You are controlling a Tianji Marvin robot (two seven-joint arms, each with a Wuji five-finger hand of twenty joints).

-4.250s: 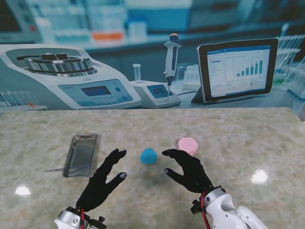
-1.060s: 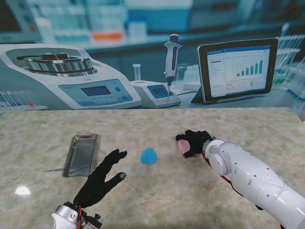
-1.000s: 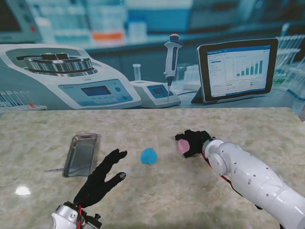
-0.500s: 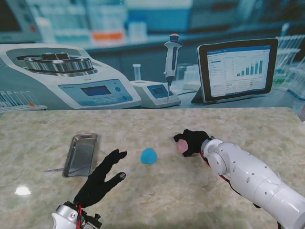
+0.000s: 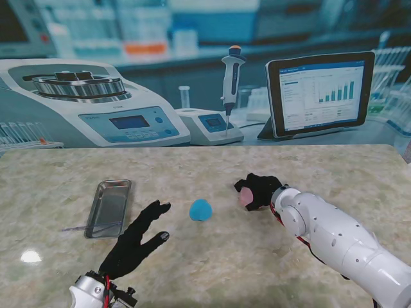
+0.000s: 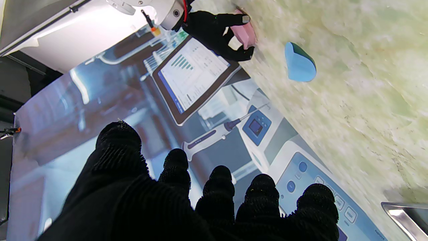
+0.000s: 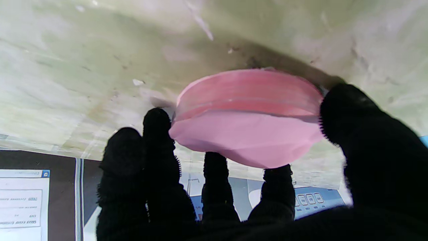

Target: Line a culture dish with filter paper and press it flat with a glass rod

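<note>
A pink round stack of filter paper (image 5: 244, 197) lies on the marble table (image 5: 212, 269) right of centre. My right hand (image 5: 259, 190) rests over it. In the right wrist view the thumb (image 7: 367, 134) and fingertips (image 7: 157, 134) pinch the edges of the stack (image 7: 247, 90), and one pink sheet (image 7: 247, 140) bends away from the rest. A folded blue filter paper (image 5: 200, 210) sits apart to its left, also visible as a blue sheet (image 6: 299, 63) past my left hand. That hand (image 5: 138, 240) hovers open nearer to me, fingers spread. A thin glass rod (image 5: 80, 227) lies across the tray's near end.
A steel tray (image 5: 109, 206) sits on the left of the table. Along the far edge stand a centrifuge (image 5: 83, 102), a small meter with a pipette (image 5: 230, 83) and a tablet (image 5: 319, 93). My white right forearm (image 5: 334, 234) stretches over the table's right part.
Over the last four seconds my right hand reached forward and closed around the pink stack. In the last half second it has barely moved. My left hand has stayed where it was.
</note>
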